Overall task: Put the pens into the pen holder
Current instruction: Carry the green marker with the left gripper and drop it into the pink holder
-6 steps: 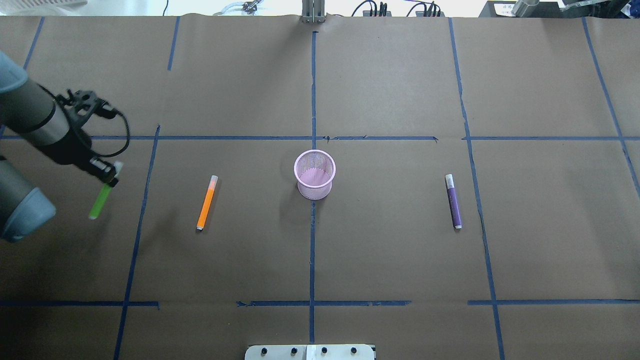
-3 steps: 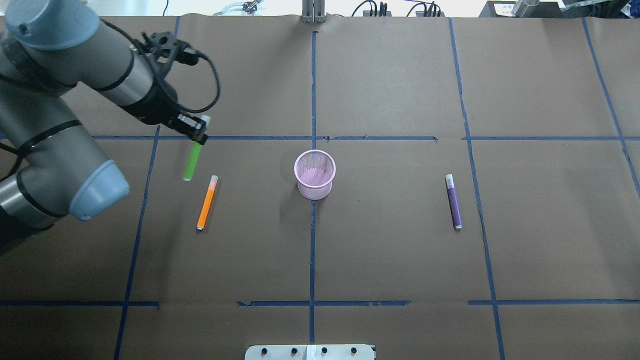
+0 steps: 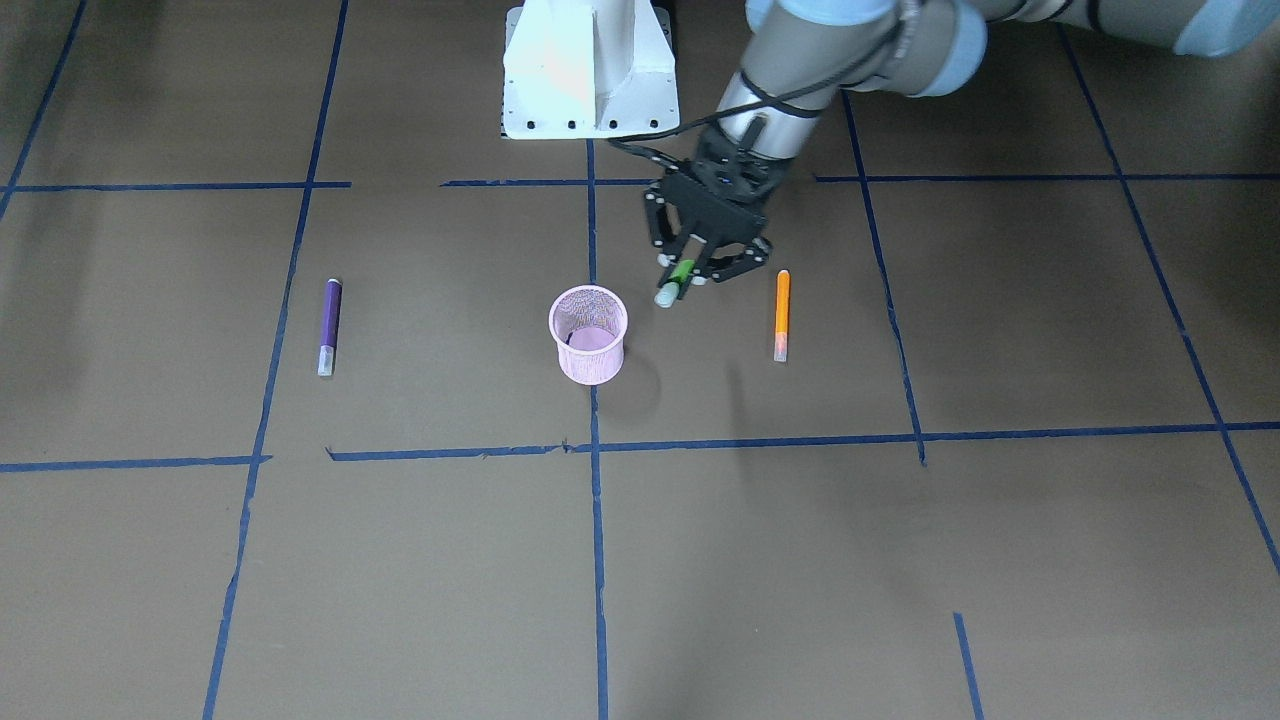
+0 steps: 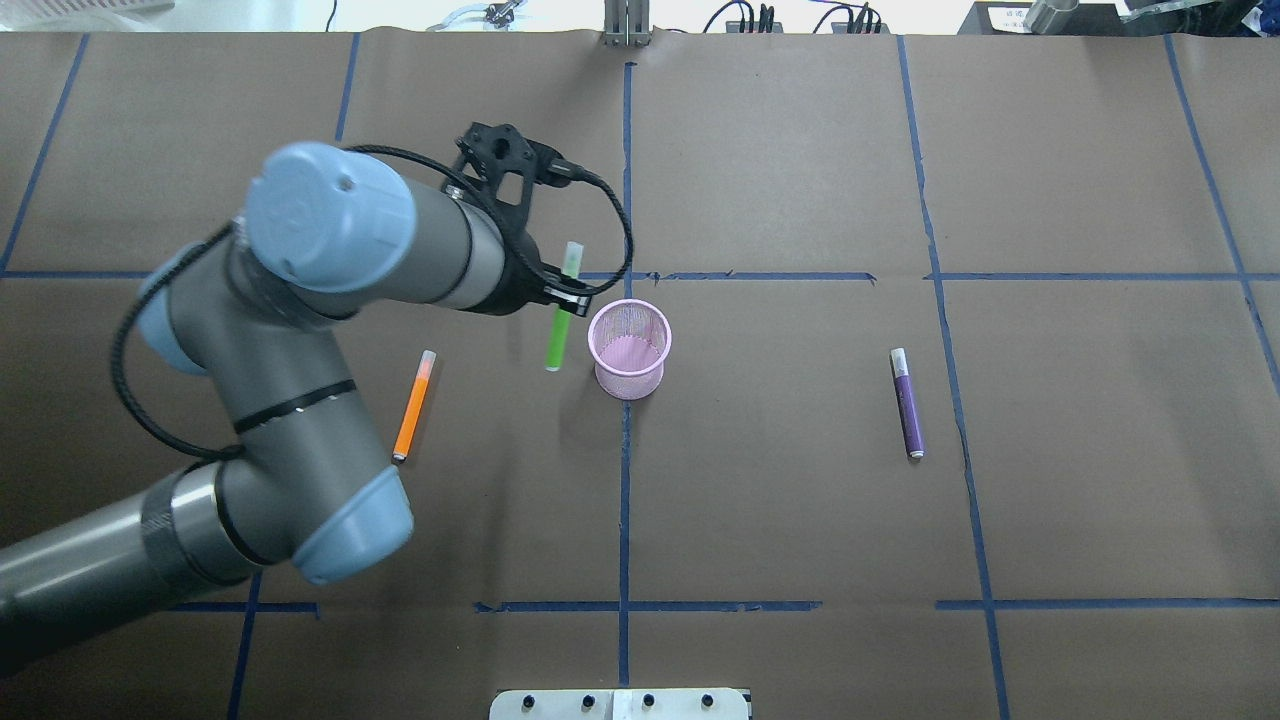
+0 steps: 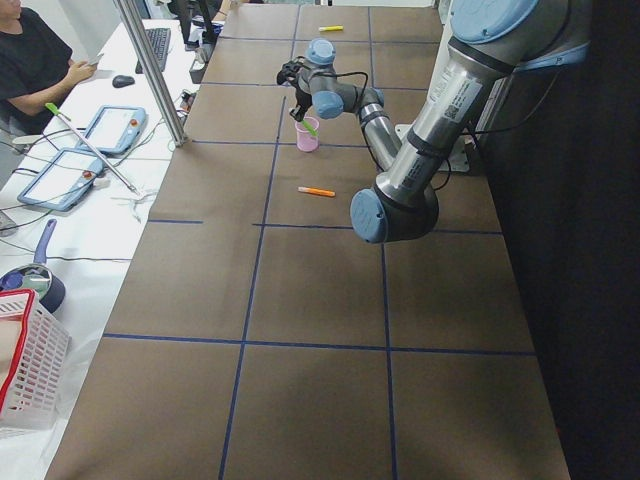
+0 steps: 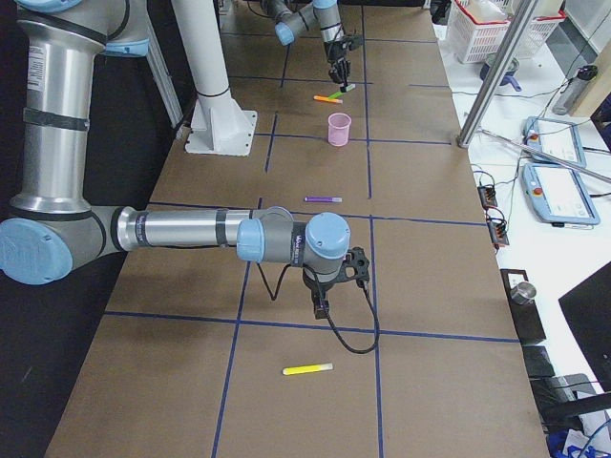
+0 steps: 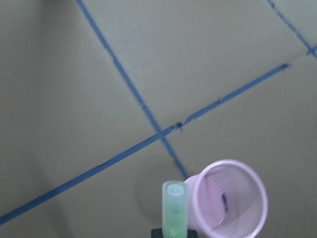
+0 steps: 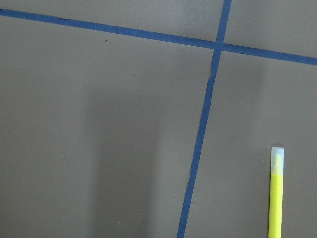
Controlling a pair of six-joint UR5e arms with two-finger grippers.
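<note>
My left gripper (image 4: 566,294) is shut on the green pen (image 4: 555,342), gripping it near its pale cap end. It holds the pen in the air just left of the pink mesh pen holder (image 4: 628,381). From the front, the gripper (image 3: 690,276) and green pen (image 3: 681,271) hover beside the holder (image 3: 590,366). The left wrist view shows the pen's cap (image 7: 175,198) next to the holder's rim (image 7: 262,198). The orange pen (image 4: 414,405) lies left of the holder, the purple pen (image 4: 907,403) right. The right gripper (image 6: 321,307) is open.
A yellow pen (image 8: 276,198) (image 6: 307,368) lies on the paper near the right arm's end. Blue tape lines grid the brown table cover. The robot base (image 3: 590,70) stands at the table's edge. A person (image 5: 30,60) sits by the far side bench.
My left arm has swept right across the table with the green pen, from the far left edge to just beside the pen holder. The other pens have not moved.
</note>
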